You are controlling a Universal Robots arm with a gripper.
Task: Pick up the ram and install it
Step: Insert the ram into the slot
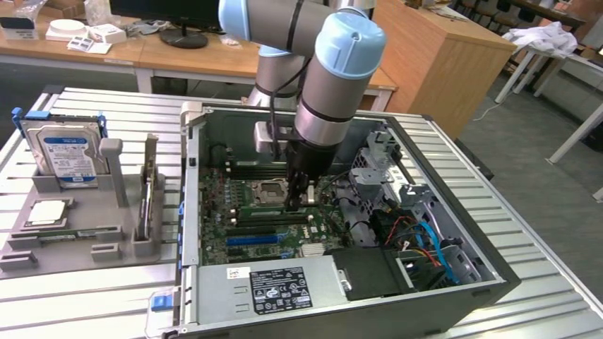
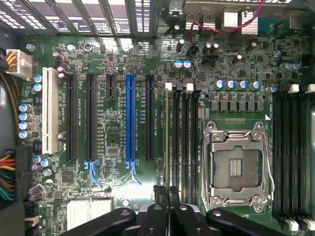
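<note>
**Workshop around a ribbed bench**

A ribbed metal bench (image 1: pixel 537 240) spreads out below the gripper (image 1: pixel 299 201). Beyond the gripper stands a wooden desk (image 1: pixel 188 53) carrying a monitor foot (image 1: pixel 183 37) and white boxes (image 1: pixel 94 34). Off to the exterior view's right of it are a wooden cabinet (image 1: pixel 443 63), grey floor (image 1: pixel 527 155) and a white table (image 1: pixel 515 74) with cloth (image 1: pixel 551 35) heaped on it.

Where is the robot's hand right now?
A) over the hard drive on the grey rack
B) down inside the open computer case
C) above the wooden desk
B: the gripper hangs inside the computer case, just above the motherboard beside the processor socket.
</note>
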